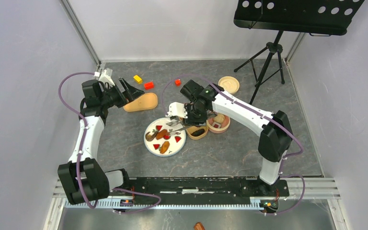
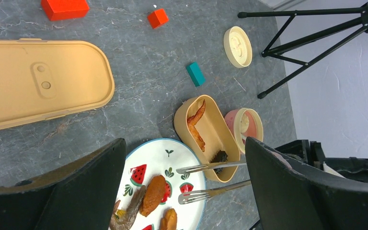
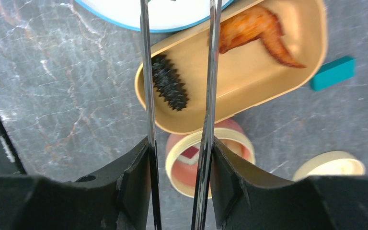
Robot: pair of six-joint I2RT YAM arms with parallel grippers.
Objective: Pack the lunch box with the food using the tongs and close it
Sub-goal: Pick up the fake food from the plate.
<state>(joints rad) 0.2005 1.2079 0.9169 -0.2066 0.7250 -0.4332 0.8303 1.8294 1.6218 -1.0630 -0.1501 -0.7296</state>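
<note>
My right gripper [image 1: 184, 114] [image 3: 179, 158] is shut on the tongs [image 3: 146, 72] [image 2: 211, 167], one finger pressed against each arm. The tong tips reach over the back right edge of the plate [image 2: 172, 160] [image 1: 176, 146] with nothing between them. The tan oval lunch box [image 1: 197, 131] [image 2: 211, 136] [image 3: 268, 76] stands open and holds an orange-brown fried wing [image 3: 254, 31] and a dark ridged piece [image 3: 169, 82]. More fried chunks [image 2: 154, 194] lie on the plate. The lunch box lid [image 1: 141, 102] [image 2: 38, 81] lies flat, and my left gripper [image 1: 129, 88] [image 2: 184, 143] hangs open above it, holding nothing.
A pink round container [image 1: 218, 122] [image 3: 191, 172] stands beside the lunch box, its round lid [image 1: 228, 84] farther back. Yellow [image 1: 137, 79], red [image 1: 148, 85] and teal [image 2: 195, 74] cubes lie about. A black tripod [image 1: 268, 57] stands at the back right.
</note>
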